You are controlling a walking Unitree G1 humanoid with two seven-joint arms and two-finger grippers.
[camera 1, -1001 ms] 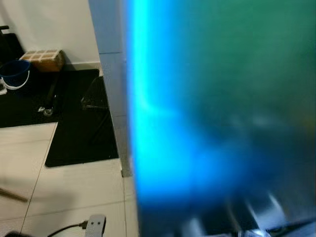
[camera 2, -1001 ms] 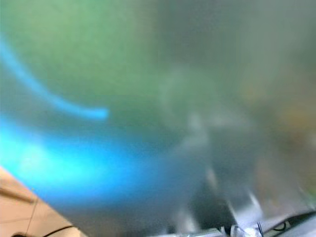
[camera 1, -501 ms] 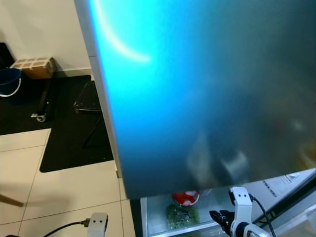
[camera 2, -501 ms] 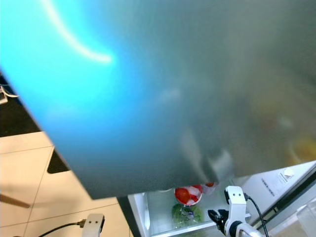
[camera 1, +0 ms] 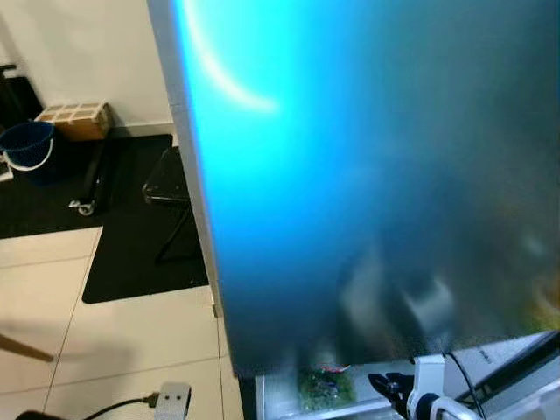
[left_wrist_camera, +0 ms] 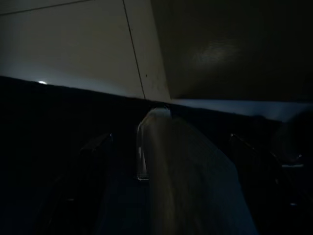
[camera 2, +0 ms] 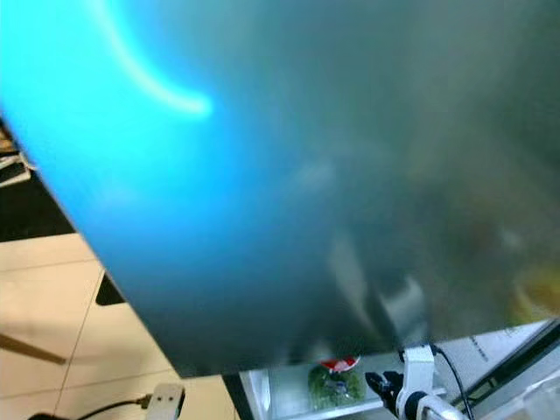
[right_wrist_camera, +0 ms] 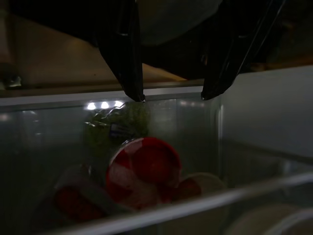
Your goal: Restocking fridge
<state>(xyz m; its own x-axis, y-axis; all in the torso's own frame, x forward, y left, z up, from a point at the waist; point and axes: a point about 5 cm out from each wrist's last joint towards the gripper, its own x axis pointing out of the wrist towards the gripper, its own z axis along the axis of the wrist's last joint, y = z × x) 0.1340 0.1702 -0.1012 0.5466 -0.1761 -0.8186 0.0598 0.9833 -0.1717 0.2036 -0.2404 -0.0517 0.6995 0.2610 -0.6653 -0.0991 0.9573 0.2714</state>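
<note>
Pale floor tiles [camera 1: 114, 341] and a black mat [camera 1: 140, 227] lie left, a blue bucket [camera 1: 26, 147] far left. Fridge door [camera 1: 367, 175] looms close, blurred. Right claw [right_wrist_camera: 171, 95], fingers parted, hovers at the fridge drawer [right_wrist_camera: 161, 210] holding red-lidded tubs [right_wrist_camera: 144, 169] and greens [camera 2: 325, 383]. Left claw's state cannot be told.

A close, out-of-focus fridge door [camera 1: 376, 175] blurred both eye views, glowing with bright cyan glare at its left, while both wrist views were dim and shadowed.
</note>
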